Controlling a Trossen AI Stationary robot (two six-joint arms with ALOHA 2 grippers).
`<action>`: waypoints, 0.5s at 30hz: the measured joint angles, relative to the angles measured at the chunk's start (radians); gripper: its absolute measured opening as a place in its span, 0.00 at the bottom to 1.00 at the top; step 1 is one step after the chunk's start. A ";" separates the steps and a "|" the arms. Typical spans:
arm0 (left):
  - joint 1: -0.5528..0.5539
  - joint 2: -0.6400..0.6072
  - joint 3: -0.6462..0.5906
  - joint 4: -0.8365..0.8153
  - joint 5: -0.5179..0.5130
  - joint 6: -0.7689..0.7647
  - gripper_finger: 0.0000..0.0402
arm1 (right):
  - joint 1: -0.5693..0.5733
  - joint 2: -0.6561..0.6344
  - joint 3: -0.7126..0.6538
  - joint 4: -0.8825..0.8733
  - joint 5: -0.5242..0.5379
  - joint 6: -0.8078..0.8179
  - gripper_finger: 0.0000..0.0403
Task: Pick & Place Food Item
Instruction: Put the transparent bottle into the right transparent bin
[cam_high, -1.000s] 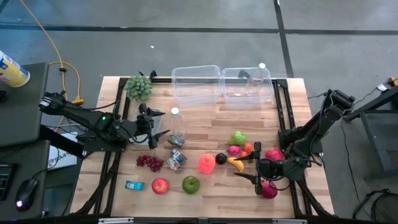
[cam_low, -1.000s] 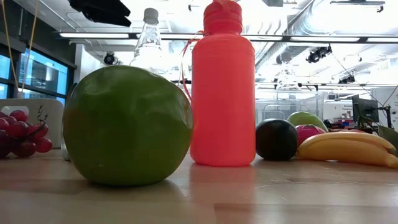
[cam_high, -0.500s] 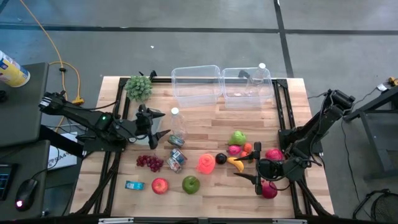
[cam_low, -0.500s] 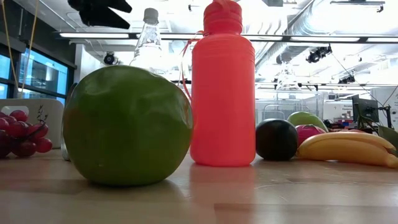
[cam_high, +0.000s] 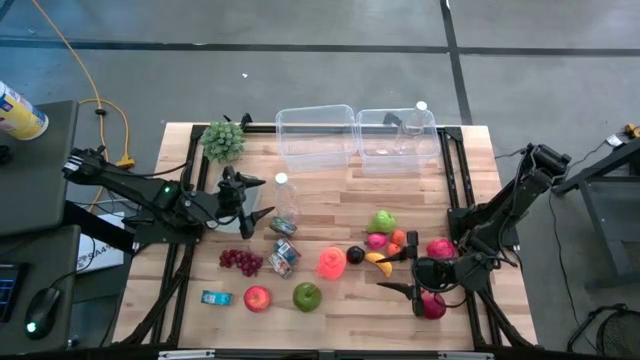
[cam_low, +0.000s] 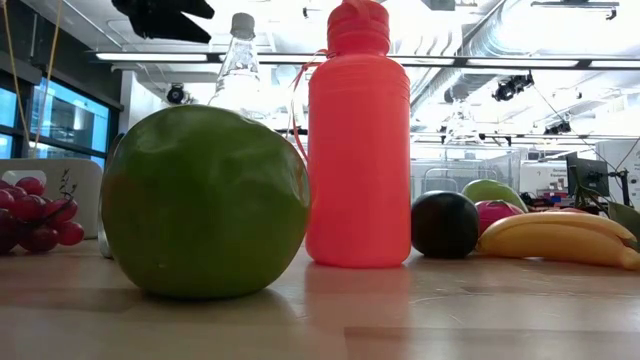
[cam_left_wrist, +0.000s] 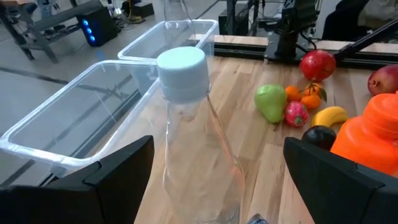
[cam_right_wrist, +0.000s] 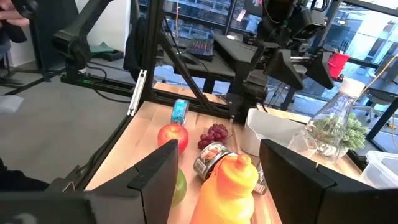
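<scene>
My left gripper (cam_high: 260, 198) hangs open over the table's left half. Its fingers point at a clear bottle with a white cap (cam_left_wrist: 181, 65) without touching it; the bottle (cam_high: 284, 205) stands upright on its base. In the low view this gripper (cam_low: 162, 18) shows high above the table. My right gripper (cam_high: 396, 268) is open at the right, over the fruit cluster: banana (cam_high: 378, 262), dark plum (cam_high: 355, 255), pear (cam_high: 383, 221), pink fruit (cam_high: 376, 241). It faces the orange-red bottle (cam_right_wrist: 229, 180). Green apple (cam_high: 307, 296), red apple (cam_high: 257, 298) and red grapes (cam_high: 240, 262) lie near the front.
Two clear bins (cam_high: 316, 138) (cam_high: 398, 138) sit at the far edge, and a green plant stands at the far left. A tin (cam_high: 283, 257), a blue packet (cam_high: 215, 297) and red fruits (cam_high: 440, 248) (cam_high: 433, 305) also lie about. Bare wood shows in the table's middle.
In the low view my left gripper's outline above the clear bottle has shifted slightly. Nothing on the table has moved.
</scene>
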 joint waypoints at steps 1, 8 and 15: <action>0.000 0.000 0.000 0.000 0.000 0.000 0.86 | 0.000 0.000 0.000 0.000 0.000 0.006 0.53; -0.016 0.000 0.000 -0.014 0.088 0.018 0.86 | 0.000 0.000 0.000 0.000 -0.001 0.044 0.53; -0.033 0.000 0.000 -0.013 0.046 0.042 0.86 | 0.000 0.000 0.000 0.000 -0.001 0.029 0.53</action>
